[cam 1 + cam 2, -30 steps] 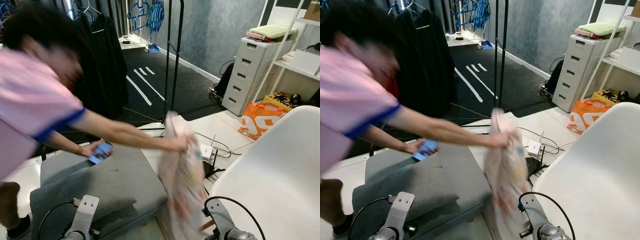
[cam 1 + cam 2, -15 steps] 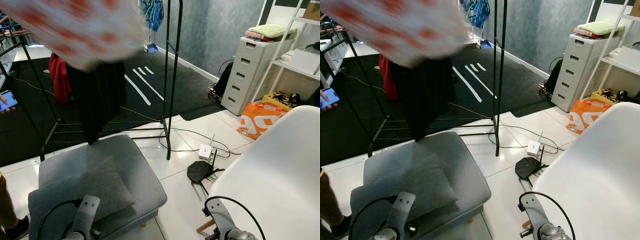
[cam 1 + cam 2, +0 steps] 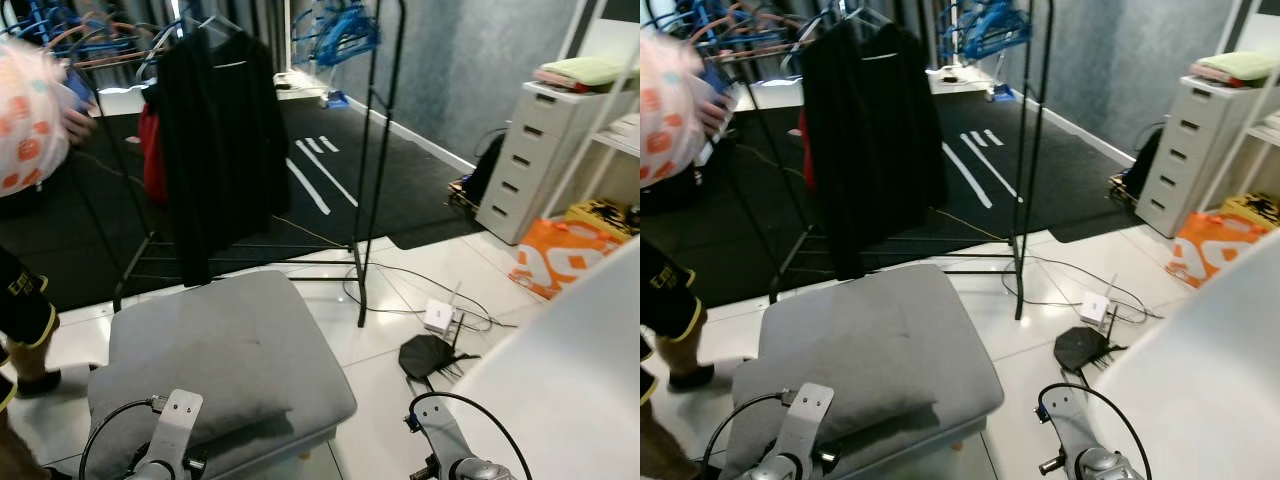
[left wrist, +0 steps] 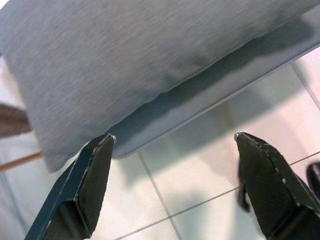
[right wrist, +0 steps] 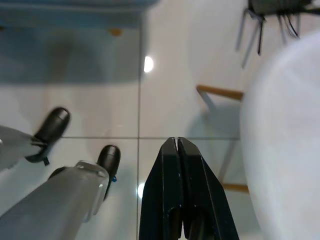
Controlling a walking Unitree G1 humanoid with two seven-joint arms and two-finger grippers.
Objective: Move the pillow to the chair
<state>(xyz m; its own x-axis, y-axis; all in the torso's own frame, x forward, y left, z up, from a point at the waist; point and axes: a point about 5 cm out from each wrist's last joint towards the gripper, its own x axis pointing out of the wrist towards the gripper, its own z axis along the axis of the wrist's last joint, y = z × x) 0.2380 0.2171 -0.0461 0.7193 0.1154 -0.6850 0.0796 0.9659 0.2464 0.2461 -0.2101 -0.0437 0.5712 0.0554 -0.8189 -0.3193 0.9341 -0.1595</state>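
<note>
A person at the far left holds a white pillow with orange print (image 3: 24, 125) up against their body, a hand (image 3: 76, 122) on its edge. The white chair (image 3: 560, 390) curves up at the right, its seat bare. A grey pillow (image 3: 185, 400) lies on the front of the grey ottoman (image 3: 250, 330). My left gripper (image 4: 173, 138) hangs open high above the floor beside the ottoman's edge, with the grey pillow (image 4: 130, 55) beyond it. My right gripper (image 5: 176, 142) is shut on nothing, pointing down at the tiles beside the chair (image 5: 285, 145).
A black clothes rack (image 3: 375, 160) with dark garments (image 3: 220, 150) stands behind the ottoman. A router and cables (image 3: 425, 352) lie on the tiles between ottoman and chair. White drawers (image 3: 540, 160) and an orange bag (image 3: 565, 265) sit at the right. The person's leg (image 3: 25, 330) is near the ottoman's left side.
The person has lifted the patterned pillow from beside the chair, swung it overhead and now holds it at the far left. The camera has turned slightly. My arms have moved slightly.
</note>
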